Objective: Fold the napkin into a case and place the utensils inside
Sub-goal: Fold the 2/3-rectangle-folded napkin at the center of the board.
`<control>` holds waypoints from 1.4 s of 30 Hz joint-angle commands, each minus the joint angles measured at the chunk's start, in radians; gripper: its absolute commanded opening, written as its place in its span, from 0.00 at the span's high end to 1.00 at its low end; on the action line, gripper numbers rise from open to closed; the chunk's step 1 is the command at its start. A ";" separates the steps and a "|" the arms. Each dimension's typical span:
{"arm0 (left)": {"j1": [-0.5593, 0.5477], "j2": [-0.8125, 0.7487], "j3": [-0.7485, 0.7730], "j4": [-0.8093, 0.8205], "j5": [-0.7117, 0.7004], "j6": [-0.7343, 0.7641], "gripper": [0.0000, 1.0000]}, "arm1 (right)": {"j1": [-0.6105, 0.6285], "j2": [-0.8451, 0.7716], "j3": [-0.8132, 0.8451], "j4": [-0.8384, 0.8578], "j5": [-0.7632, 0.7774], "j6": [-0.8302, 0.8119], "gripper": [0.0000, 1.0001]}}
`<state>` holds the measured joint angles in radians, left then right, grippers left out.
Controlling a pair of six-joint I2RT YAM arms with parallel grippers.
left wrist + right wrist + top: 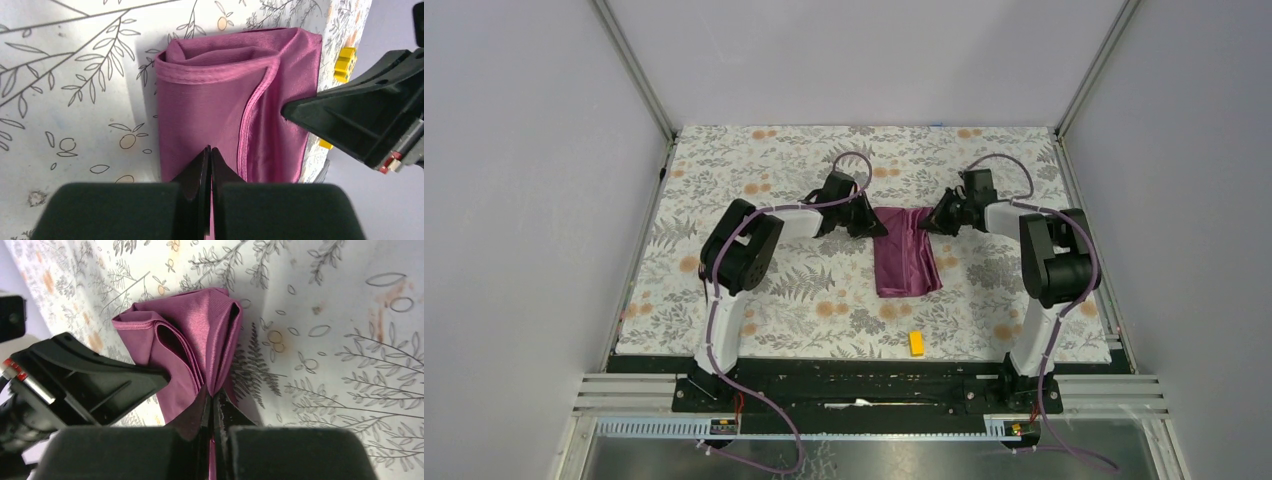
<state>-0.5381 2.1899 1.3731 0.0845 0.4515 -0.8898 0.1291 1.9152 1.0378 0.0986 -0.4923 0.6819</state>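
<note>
The plum-purple napkin lies folded as a narrow band at mid-table, its layers loose and gaping at the far end. My left gripper is at the band's far left corner. In the left wrist view its tips rest shut over the napkin, with a sliver of cloth between the jaws. My right gripper holds the far right corner, shut on bunched layers that pucker into the jaws. The utensils are out of view.
A small yellow block lies near the table's front edge, below the napkin. In the left wrist view the yellow block shows beyond the cloth. The leaf-patterned mat covers the table, with walls on three sides.
</note>
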 commanded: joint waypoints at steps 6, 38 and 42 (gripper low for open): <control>-0.006 0.012 -0.033 0.052 -0.111 -0.041 1.00 | 0.216 -0.025 0.282 -0.388 0.394 -0.109 1.00; -0.006 -0.007 -0.078 0.130 -0.053 -0.001 0.98 | 0.351 -0.012 0.183 -0.119 0.410 0.356 1.00; -0.006 0.006 -0.087 0.139 -0.055 -0.007 1.00 | 0.345 -0.028 0.183 -0.108 0.388 0.413 1.00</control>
<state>-0.5385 2.1807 1.3148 0.2153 0.3996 -0.9161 0.4709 1.9587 1.2133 -0.1051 -0.0383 0.9810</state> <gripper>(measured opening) 0.014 0.022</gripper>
